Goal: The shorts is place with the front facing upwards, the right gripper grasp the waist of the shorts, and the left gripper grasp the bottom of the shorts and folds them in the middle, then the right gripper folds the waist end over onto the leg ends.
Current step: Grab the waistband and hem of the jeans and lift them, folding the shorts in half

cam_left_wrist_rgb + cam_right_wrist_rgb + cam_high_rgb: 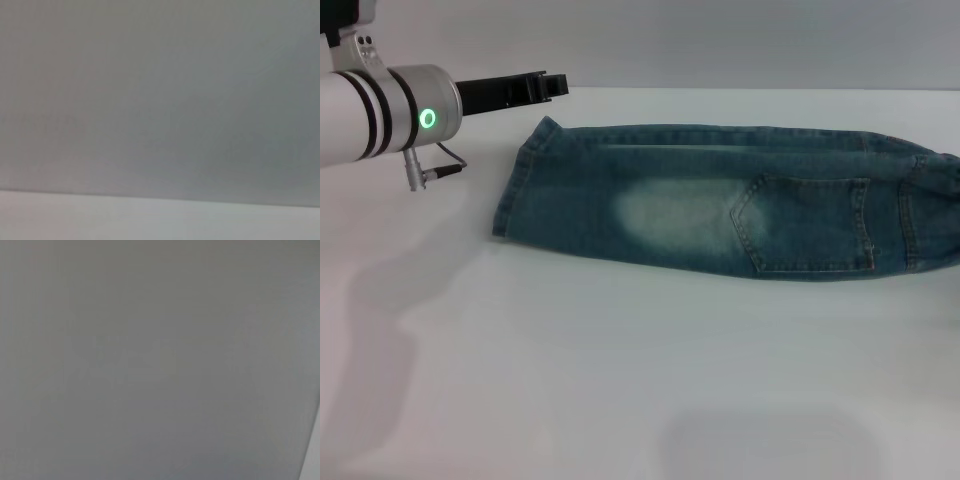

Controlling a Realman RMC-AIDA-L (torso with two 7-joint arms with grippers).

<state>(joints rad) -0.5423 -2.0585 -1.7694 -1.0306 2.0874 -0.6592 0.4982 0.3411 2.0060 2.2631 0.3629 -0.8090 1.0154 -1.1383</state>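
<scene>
Blue denim shorts [720,205] with one pale faded oval patch and a stitched pocket showing lie folded lengthwise on the white worktop [620,380], long axis running left to right. Straight stitched leg ends [520,185] sit at the robot's left; puckered elastic waist [930,215] at the right edge of the head view. Black two-fingered left gripper [545,87], on a silver wrist with a green ring, hovers just beside the hems' far corner, apart from the cloth; fingers' spacing: cannot tell. Right gripper unseen.
</scene>
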